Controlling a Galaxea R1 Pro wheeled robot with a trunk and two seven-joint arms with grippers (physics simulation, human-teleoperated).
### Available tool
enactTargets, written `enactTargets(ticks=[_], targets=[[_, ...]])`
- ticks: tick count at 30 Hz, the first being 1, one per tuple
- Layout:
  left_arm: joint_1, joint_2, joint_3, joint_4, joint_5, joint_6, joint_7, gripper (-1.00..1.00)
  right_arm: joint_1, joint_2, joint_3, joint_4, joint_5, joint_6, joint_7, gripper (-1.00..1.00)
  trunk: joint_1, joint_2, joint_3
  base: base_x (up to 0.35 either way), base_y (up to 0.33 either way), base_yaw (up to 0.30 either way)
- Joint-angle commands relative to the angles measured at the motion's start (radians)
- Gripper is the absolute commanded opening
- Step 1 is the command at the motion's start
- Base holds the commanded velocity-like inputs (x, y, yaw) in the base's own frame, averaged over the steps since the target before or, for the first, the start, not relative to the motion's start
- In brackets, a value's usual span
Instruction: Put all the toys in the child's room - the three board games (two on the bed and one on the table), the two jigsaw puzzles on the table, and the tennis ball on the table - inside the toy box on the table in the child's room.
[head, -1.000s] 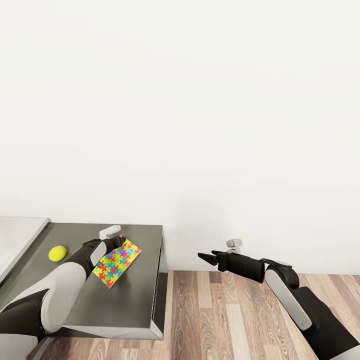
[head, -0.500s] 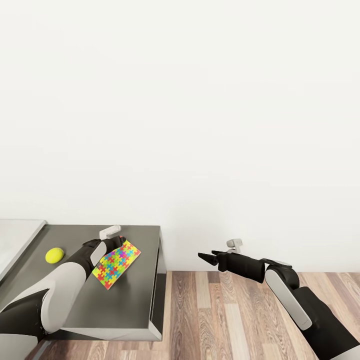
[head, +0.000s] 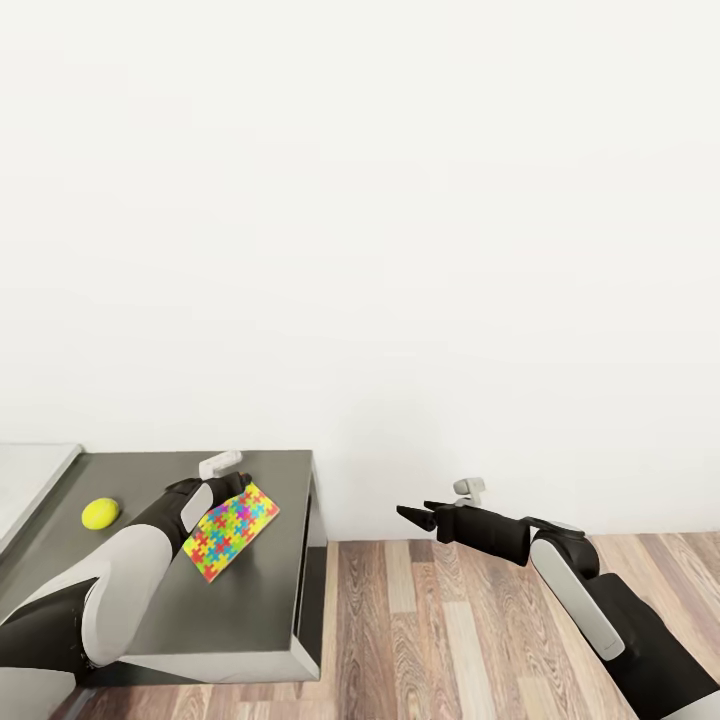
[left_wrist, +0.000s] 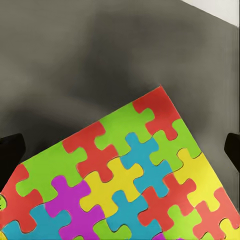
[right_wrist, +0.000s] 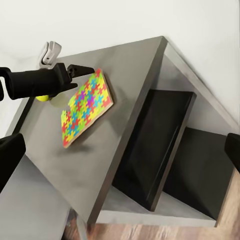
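A multicoloured jigsaw puzzle (head: 232, 528) (left_wrist: 125, 185) (right_wrist: 85, 107) lies on the dark grey table (head: 260, 610) (right_wrist: 130, 65), near its right end. My left gripper (head: 238, 484) (right_wrist: 85, 69) hovers close over the puzzle's far corner. It is open, with its fingertips (left_wrist: 10, 150) wide apart at the edges of the left wrist view. The yellow tennis ball (head: 100, 513) (right_wrist: 44, 98) rests on the table left of my left arm. My right gripper (head: 410, 512) is open and empty, out over the floor beside the table. The toy box and board games are out of view.
A light grey surface (head: 30, 470) adjoins the table at the far left. A white wall runs behind everything. Wood floor (head: 430, 630) spreads right of the table. The right wrist view shows a dark panel (right_wrist: 160, 145) in the open space under the tabletop.
The camera has shifted: the table, the ball and the grey surface now sit further left in the picture. Both arms hold the same pose in view.
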Motion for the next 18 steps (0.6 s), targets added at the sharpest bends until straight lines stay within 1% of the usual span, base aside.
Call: enactTargets(ticks=[1, 12, 18], targets=[[0.0, 0.0, 0.001, -0.002, 0.006, 0.006, 0.003, 1.0, -0.001, -0.001, 0.001, 0.0, -0.004, 0.004, 0.0, 1.0, 0.0, -0.002, -0.001, -0.021, 0.0, -0.027], [0.0, 0.0, 0.001, -0.002, 0.006, 0.006, 0.002, 1.0, -0.001, -0.001, 0.001, 0.0, -0.004, 0.004, 0.0, 1.0, 0.0, -0.002, -0.001, -0.005, 0.0, -0.01], [0.0, 0.0, 0.0, -0.002, 0.006, 0.005, 0.002, 1.0, -0.001, -0.001, 0.001, 0.0, -0.004, 0.004, 0.0, 1.0, 0.0, -0.002, 0.004, -0.074, 0.0, -0.114]])
